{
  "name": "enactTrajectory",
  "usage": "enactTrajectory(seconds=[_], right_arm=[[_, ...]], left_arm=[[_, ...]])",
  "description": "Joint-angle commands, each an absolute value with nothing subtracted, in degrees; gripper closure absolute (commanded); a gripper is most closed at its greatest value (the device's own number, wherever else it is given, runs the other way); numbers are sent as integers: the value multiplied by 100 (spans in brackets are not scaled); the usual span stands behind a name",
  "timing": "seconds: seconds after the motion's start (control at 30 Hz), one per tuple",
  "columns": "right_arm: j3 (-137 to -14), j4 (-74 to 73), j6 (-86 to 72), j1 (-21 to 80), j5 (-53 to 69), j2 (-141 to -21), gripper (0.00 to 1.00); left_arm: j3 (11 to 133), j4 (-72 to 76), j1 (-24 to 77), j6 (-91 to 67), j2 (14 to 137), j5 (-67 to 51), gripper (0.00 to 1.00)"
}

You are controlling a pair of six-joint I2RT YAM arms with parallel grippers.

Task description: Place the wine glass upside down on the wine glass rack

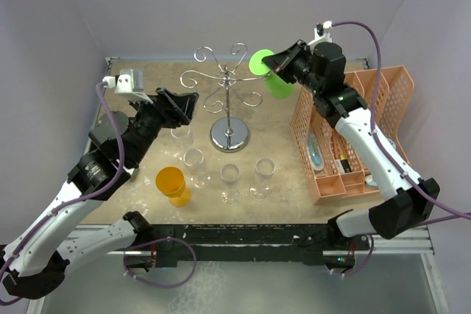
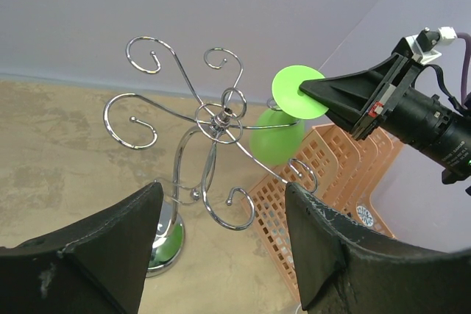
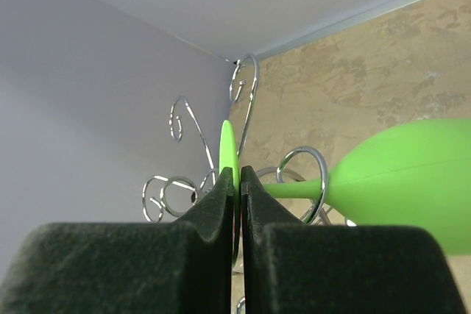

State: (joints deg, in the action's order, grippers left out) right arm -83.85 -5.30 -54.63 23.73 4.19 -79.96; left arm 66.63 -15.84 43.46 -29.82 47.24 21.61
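Up at the wine glass rack (image 1: 229, 104) now, with the green wine glass (image 1: 280, 86) pinched by its flat foot between the closed fingers of the right gripper (image 3: 237, 178). Tilted, foot high and bowl hanging lower, on the rack's right side and close in among the top scrolls. Stem right at one curled arm, threaded into it or only crossing in front, impossible to tell from these views.

So far: lifted, turned most of the way over, brought to the rack. Not yet let go. By the look of it, still to do: seating the foot on the wire, then releasing and backing out.

Over on the other side, left gripper (image 1: 180, 106) spread wide, holding nothing, hovering left of the rack and facing it, apart from the wire.

Tight quarters on the right: orange lattice organiser (image 1: 383, 108) just beyond the bowl, scrolls fanning out all round the post. More room above and toward the back wall. Down in front, clear glasses (image 1: 229, 178) and an orange cup (image 1: 171, 182), well below the action.
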Motion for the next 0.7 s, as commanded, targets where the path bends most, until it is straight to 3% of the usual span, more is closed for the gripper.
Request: enactTrajectory(seconds=[0.0, 0.5, 0.67], right_arm=[[-8554, -45, -5200, 2364, 281, -8025, 100], [-9173, -172, -4780, 2365, 840, -8567, 100], [-9255, -281, -4646, 2364, 926, -8626, 89]], left_arm=[[6636, -1358, 4325, -3052, 4638, 2265, 35], [6669, -1406, 4329, -3027, 4610, 2318, 35], [6727, -1398, 4328, -2994, 4648, 2325, 35]])
